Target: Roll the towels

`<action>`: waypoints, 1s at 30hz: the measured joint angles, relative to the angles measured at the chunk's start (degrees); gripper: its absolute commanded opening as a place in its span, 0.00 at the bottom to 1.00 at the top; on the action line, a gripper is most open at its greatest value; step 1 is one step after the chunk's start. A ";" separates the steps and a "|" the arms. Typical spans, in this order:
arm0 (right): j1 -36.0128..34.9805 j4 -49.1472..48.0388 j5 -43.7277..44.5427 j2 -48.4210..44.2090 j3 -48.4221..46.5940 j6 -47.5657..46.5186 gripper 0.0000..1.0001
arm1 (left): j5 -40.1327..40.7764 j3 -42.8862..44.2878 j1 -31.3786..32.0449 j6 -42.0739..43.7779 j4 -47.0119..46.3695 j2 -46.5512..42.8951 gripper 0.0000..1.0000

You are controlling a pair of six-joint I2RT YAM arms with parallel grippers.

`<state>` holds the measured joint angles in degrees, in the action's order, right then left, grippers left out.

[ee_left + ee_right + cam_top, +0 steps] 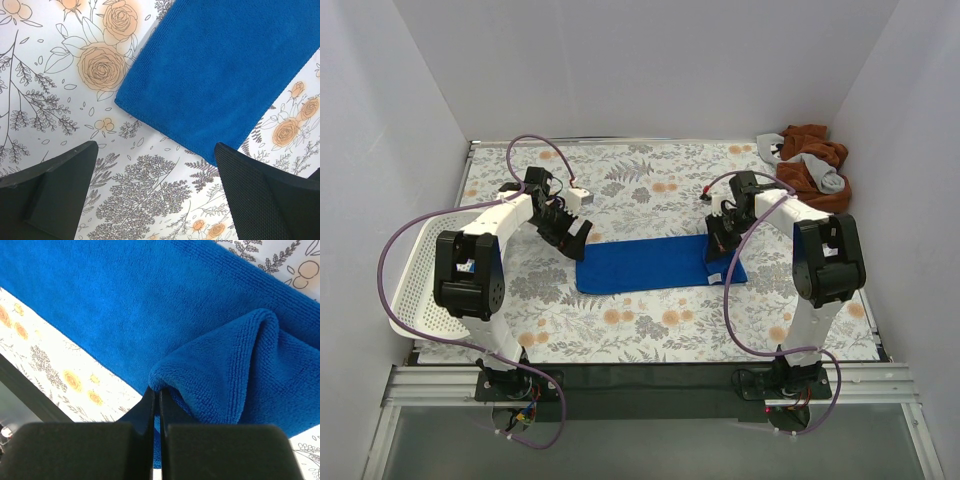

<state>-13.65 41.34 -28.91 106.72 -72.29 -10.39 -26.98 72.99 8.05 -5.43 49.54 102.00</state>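
Black right gripper (pixel 156 391) low on towel (pixel 125 305)

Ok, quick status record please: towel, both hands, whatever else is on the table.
blue towel: flat on floral table, right end lifted into a fold, not yet rolled
left hand: open, over towel's left end, empty
right hand: shut on towel's right end
basket: white, table's left edge
cloth pile: brown and grey, far right corner

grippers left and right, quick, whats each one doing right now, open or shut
left gripper: open, holding nothing.
right gripper: shut, pinching a raised fold of the blue towel.
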 measured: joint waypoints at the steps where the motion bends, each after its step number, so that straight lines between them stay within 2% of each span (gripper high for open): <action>1: -0.07 -0.02 -0.02 0.07 -0.04 0.17 0.01 | 0.02 -0.04 0.00 -0.04 -0.17 0.00 0.98; 2: -0.07 -0.09 -0.04 0.17 -0.09 0.39 0.01 | 0.04 -0.13 0.00 -0.13 -0.28 0.00 0.98; 6: -0.02 -0.44 -0.46 1.01 -0.50 1.40 0.13 | 0.07 -0.22 0.00 -0.22 -0.33 0.00 0.98; 10: -0.04 -0.70 -1.99 2.19 -0.92 1.66 0.16 | 0.11 -0.22 0.00 -0.39 -0.33 0.00 0.98; 11: -0.04 -0.68 -2.38 2.38 -1.16 1.70 0.20 | 0.11 -0.22 0.00 -0.42 -0.35 0.00 0.98; 12: -0.04 -0.66 -2.89 2.54 -1.60 1.79 0.32 | 0.11 -0.22 0.00 -0.42 -0.37 0.00 0.98; 14: -0.04 -0.63 -4.63 2.62 -2.82 2.23 0.44 | 0.09 -0.22 0.00 -0.42 -0.50 0.00 0.98; 17: -0.04 -0.87 -7.80 2.60 -5.01 1.68 0.46 | 0.00 -0.22 0.00 -0.35 -0.52 0.00 0.98; 18: -0.04 -1.03 -8.72 2.51 -5.40 1.60 0.51 | -0.02 -0.22 0.00 -0.33 -0.52 0.00 0.98; 24: 0.66 0.35 -12.44 1.57 -5.55 -0.35 0.50 | -0.50 -0.22 0.00 0.07 -0.61 0.00 0.98; 30: 4.85 2.23 -12.44 -0.22 -5.55 -2.86 0.27 | -1.53 -0.22 0.00 0.09 -1.29 0.00 0.98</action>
<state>-8.80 43.57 -41.34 106.50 -77.84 -13.26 -28.51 72.77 8.05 -5.34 48.25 102.00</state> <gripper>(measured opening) 0.343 0.983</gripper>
